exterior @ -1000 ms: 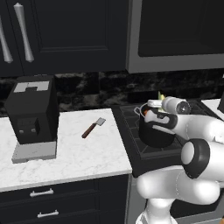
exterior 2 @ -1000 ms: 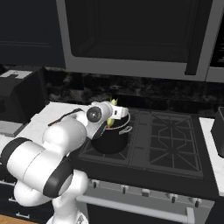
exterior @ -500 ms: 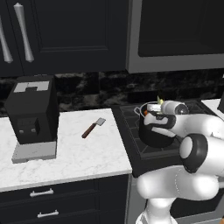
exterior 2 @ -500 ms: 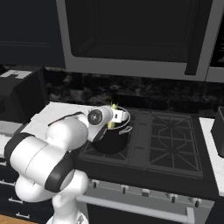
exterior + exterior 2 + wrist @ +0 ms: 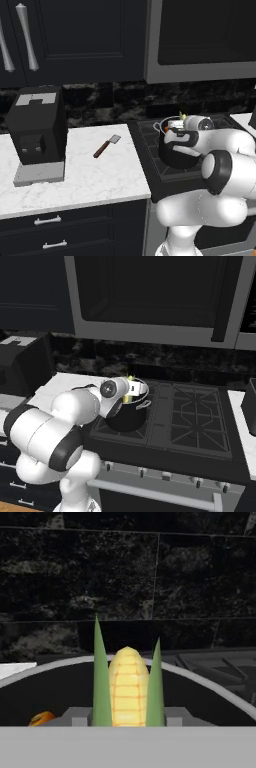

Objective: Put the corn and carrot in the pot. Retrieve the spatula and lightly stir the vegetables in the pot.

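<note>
Standing on the black stove, the pot faces dark backsplash.

Yellow corn cob with green husk leaves; near-black cylindrical metal pot with a lighter grey rim; orange carrot tip; reddish-brown-handled, grey-bladed spatula on the white, grey-veined marble surface.

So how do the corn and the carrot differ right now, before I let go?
The corn is yellow with green husk leaves and stands upright in the gripper over the pot; the carrot is orange and already lies low inside the pot, free of the gripper. The corn shows nearly whole, while only a small tip of the carrot is visible. Both are within the pot's rim.
</note>
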Controlling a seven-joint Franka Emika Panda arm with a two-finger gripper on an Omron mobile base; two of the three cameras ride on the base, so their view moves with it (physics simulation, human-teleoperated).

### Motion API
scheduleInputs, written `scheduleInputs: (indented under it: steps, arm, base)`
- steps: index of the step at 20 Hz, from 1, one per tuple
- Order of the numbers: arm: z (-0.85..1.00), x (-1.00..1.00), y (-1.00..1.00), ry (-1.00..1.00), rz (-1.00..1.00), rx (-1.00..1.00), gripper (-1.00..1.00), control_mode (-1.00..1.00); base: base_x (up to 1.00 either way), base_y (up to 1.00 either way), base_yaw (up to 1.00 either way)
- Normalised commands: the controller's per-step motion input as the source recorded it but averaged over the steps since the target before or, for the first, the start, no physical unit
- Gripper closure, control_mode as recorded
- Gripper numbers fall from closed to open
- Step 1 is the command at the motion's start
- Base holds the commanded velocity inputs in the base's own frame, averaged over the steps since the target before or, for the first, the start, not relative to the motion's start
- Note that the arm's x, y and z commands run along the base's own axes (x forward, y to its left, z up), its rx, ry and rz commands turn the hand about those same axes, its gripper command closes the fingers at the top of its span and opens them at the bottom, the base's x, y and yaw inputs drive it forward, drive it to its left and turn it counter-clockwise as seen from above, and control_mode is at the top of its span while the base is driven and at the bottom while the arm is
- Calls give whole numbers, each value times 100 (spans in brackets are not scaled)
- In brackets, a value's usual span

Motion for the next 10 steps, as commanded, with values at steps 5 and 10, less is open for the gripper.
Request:
scheduleInputs:
  steps: [5,10]
  arm:
    - [14,0,0,0,0,-4,-100,-100]
    - [86,-16,1,1,0,-1,-100,-100]
  base:
    - [0,0,0]
    - [0,0,0]
